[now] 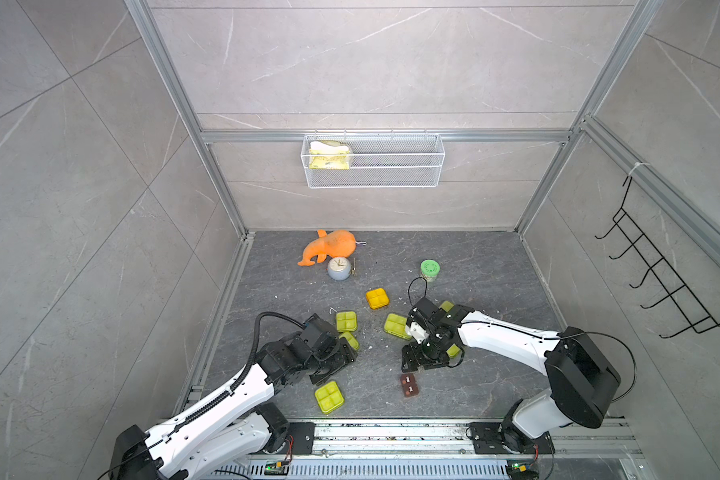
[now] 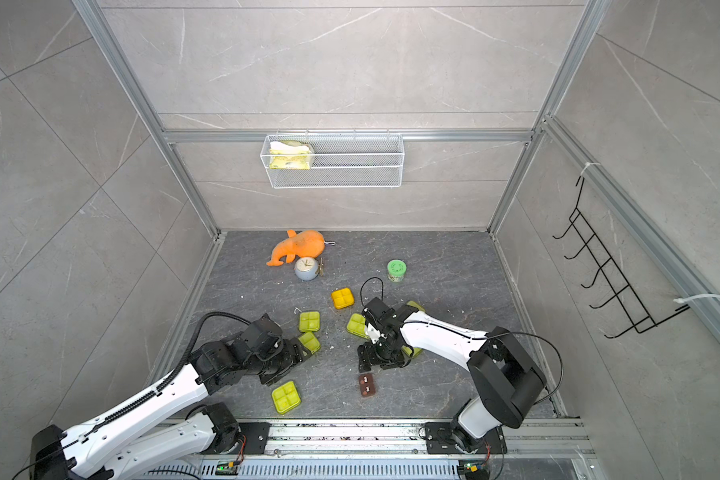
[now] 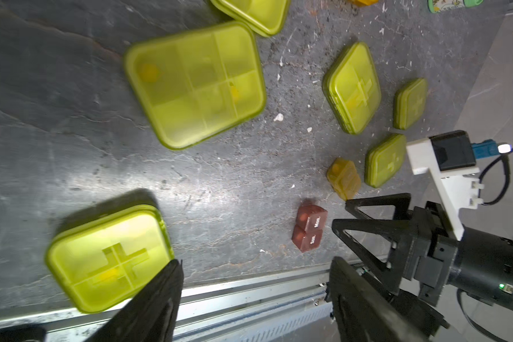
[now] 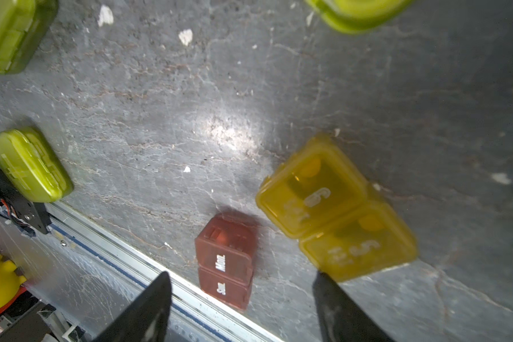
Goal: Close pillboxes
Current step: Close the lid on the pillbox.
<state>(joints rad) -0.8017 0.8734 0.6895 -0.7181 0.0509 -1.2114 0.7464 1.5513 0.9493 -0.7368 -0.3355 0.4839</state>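
Hidden: amber two-cell box (image 4: 335, 213) lost beneath the right pincer (image 4: 240, 275) in both top views; three yellow-green pillboxes (image 1: 351, 340) partly covered by arms.
Count: six yellow-green pillboxes, one orange pillbox (image 1: 377, 298), one amber, one brown two-cell box (image 1: 409, 385) — visible lids down.
Left: left pincer (image 3: 256, 260) spread, empty; four-cell pillbox (image 3: 110, 257) just beside one finger.
Right: right pincer spread, empty — brown two-cell box ahead, amber two-cell box beside one finger.

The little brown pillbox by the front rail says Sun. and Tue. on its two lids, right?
Not quite. The little brown pillbox by the front rail says Sun. and Mon., not Tue. The right wrist view shows both labels clearly.
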